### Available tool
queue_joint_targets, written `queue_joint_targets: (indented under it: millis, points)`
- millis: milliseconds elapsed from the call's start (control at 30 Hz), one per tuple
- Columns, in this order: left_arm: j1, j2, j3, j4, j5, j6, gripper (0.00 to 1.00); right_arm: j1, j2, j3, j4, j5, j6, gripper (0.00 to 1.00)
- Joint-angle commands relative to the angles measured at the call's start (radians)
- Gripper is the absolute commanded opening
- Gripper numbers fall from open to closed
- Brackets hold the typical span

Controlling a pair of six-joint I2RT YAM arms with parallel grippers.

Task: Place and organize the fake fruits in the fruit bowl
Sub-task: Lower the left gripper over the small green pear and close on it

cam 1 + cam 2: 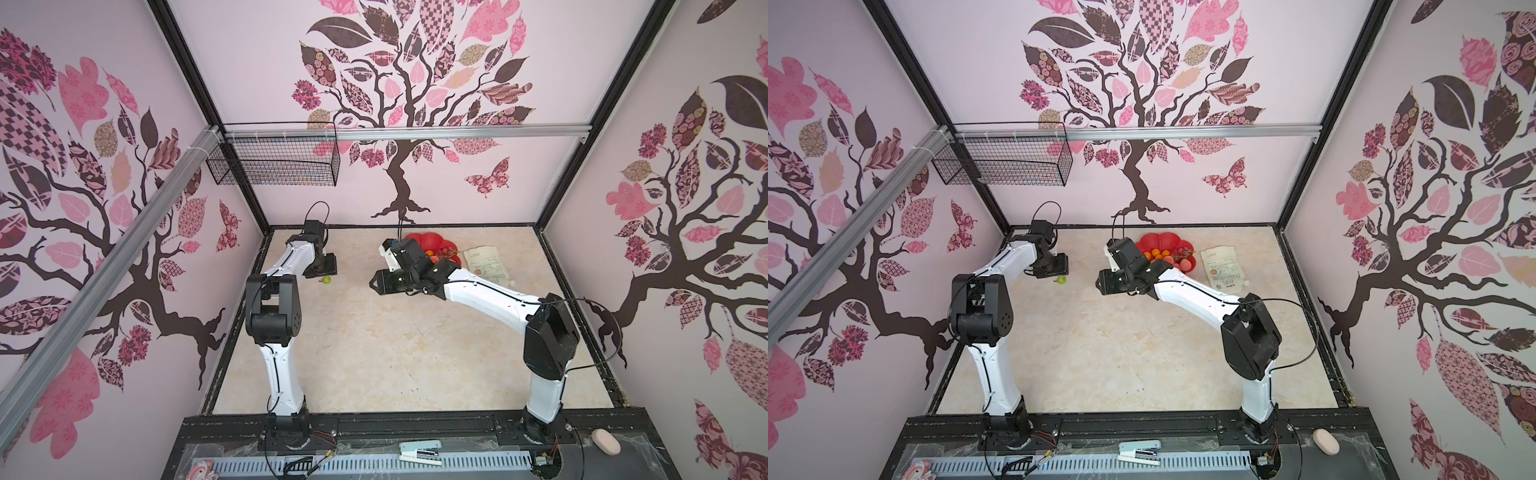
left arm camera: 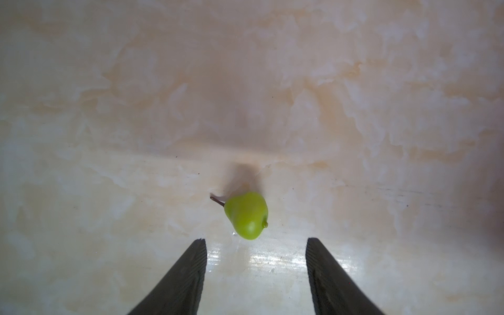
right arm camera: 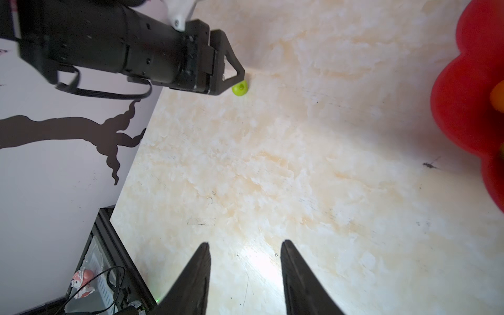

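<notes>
**Loose fruit.** One green pear lies on its side on the marbled table, stem toward the table's left edge. It is well apart from the fruit bowl and shows in both top views.

**Left gripper.** The left gripper is lowered close to the table with its fingers spread. The pear sits just beyond the fingertips, in line with the gap, not pinched. From the right wrist view one finger overlaps the pear; contact cannot be confirmed.

**Fruit bowl.** The red petal-rimmed fruit bowl stands at the back of the table, right of centre. It contains orange balls, pink peaches and a dark grape bunch.

**Right gripper.** The right gripper hangs over bare table in front of the bowl, fingers parted, nothing between them.

**Labels.** A printed paper packet lies flat just right of the bowl. It carries lines of text and a round mark, too small to read.
</notes>
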Motion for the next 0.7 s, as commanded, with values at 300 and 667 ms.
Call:
queue_joint_targets:
  millis: [300, 667]
  points:
    - [0.001, 0.129, 0.159, -0.066, 0.055, 0.087, 0.6, -0.007, -0.073, -0.04, -0.021, 0.004, -0.009, 0.45]
    - [0.002, 0.187, 0.2, -0.095, 0.072, 0.091, 0.61, -0.006, -0.077, -0.048, -0.026, 0.009, -0.001, 0.46]
